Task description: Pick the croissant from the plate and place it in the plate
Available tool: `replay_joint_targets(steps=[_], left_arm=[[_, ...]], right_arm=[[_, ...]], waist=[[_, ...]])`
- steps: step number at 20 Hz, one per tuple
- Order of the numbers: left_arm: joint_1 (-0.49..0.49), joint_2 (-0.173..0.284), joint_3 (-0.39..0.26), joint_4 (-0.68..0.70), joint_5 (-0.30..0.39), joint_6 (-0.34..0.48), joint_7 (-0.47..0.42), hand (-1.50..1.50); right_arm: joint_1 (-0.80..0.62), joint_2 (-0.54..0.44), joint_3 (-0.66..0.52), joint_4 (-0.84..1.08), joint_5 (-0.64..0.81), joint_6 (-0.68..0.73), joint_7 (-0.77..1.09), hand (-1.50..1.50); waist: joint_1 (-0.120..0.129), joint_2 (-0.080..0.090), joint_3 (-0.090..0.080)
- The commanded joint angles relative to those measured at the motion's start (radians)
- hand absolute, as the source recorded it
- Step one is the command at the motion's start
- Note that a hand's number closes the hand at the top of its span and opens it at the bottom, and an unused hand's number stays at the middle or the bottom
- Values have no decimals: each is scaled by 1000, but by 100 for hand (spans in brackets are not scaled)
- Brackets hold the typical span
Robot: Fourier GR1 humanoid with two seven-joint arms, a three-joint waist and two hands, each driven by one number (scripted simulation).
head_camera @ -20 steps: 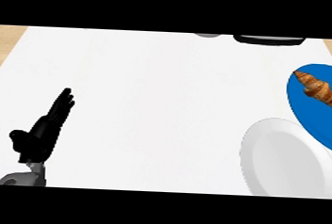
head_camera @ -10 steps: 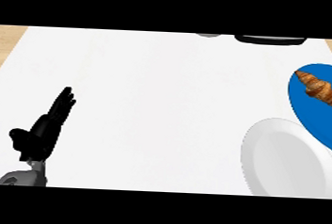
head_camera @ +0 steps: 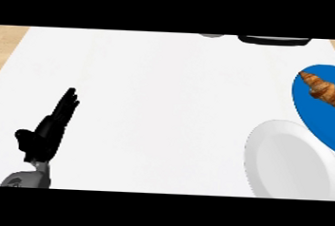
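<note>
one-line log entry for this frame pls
stage: pre-grasp | croissant: on blue plate, untouched | white plate: bare | left hand: open, resting | right hand: out of view

A golden-brown, crescent-shaped croissant (head_camera: 323, 90) lies on the upper part of a round blue plate (head_camera: 317, 121) at the right edge of the view, its length running diagonally from upper left to lower right. Just beside the blue plate, nearer the lower edge, sits a round white plate (head_camera: 291, 160), overlapping the blue one's lower rim.
</note>
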Motion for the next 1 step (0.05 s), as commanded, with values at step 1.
replay_joint_targets(steps=[1], left_arm=[[-1,-12,-16,-33,-19,22,28,0]], right_arm=[[23,14,-8,9,-6,17,-95,-150]], waist=[[3,-2,1]])
